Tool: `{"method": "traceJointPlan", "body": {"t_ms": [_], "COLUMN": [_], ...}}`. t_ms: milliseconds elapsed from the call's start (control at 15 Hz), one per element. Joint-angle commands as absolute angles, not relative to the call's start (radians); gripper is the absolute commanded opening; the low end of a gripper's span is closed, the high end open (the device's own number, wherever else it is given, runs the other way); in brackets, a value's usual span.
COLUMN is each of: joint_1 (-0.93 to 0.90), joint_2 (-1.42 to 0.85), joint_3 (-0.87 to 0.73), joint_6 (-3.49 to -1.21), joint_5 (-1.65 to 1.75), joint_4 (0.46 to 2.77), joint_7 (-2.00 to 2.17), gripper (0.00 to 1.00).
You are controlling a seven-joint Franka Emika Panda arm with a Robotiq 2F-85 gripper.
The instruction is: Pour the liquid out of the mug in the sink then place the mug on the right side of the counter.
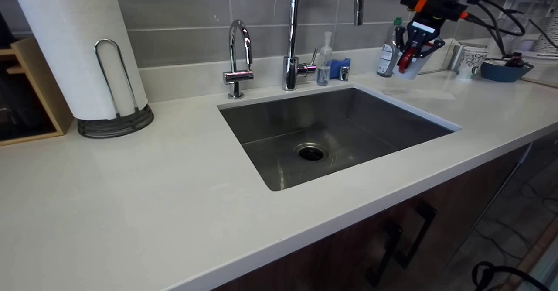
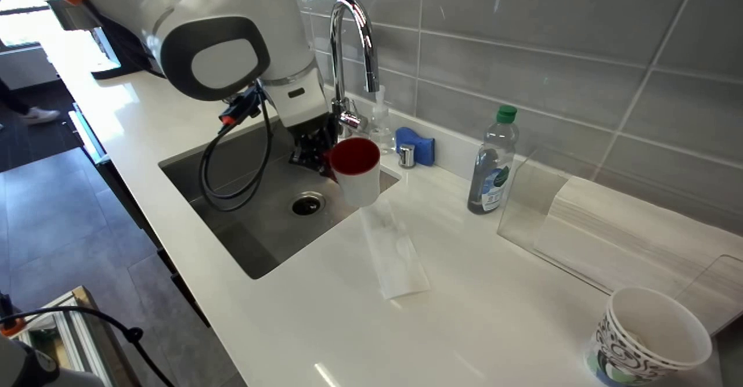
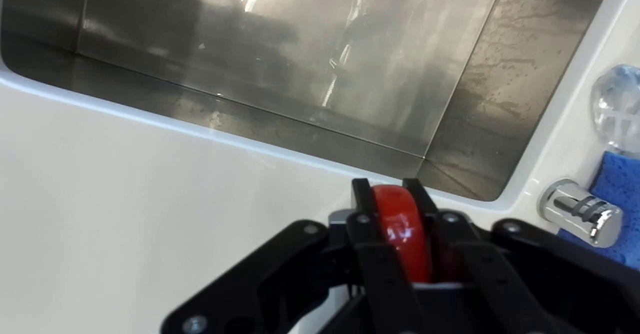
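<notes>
The mug is white outside with a red inside and red handle. It shows in both exterior views (image 1: 417, 67) (image 2: 361, 188). My gripper (image 1: 406, 59) is shut on the mug's red handle (image 3: 400, 224), with a finger on each side; the gripper also shows in an exterior view (image 2: 316, 158). The mug hangs above the counter (image 2: 325, 323) beside the sink's edge, mouth up and slightly tilted. Its inner bottom is hidden, so any liquid cannot be seen. The steel sink (image 1: 296, 129) shows in all views, with dark wet marks on a wall in the wrist view (image 3: 520, 63).
A green-capped soap bottle (image 2: 493, 166), a blue sponge (image 2: 417, 146) and a tall faucet (image 2: 371, 44) stand along the wall. A flat white paper (image 2: 397, 259) lies below the mug. A clear towel holder (image 2: 557, 259), paper cups (image 2: 633, 340) and a blue bowl (image 1: 501, 72) stand farther along.
</notes>
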State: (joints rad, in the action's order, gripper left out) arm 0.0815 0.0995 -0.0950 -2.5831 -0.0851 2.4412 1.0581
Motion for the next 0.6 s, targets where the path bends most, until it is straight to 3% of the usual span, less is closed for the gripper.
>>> {"method": "traceJointPlan", "body": {"t_ms": [0, 533], "joint_1": [0.113, 0.136], "joint_2": [0.069, 0.013], "joint_3": [-0.087, -0.120], "joint_6": [-2.540, -2.501], "joint_5": [-0.042, -0.011], "joint_4": [2.413, 2.379], "joint_7": [1.091, 1.111], "gripper": [0.05, 0.05]}}
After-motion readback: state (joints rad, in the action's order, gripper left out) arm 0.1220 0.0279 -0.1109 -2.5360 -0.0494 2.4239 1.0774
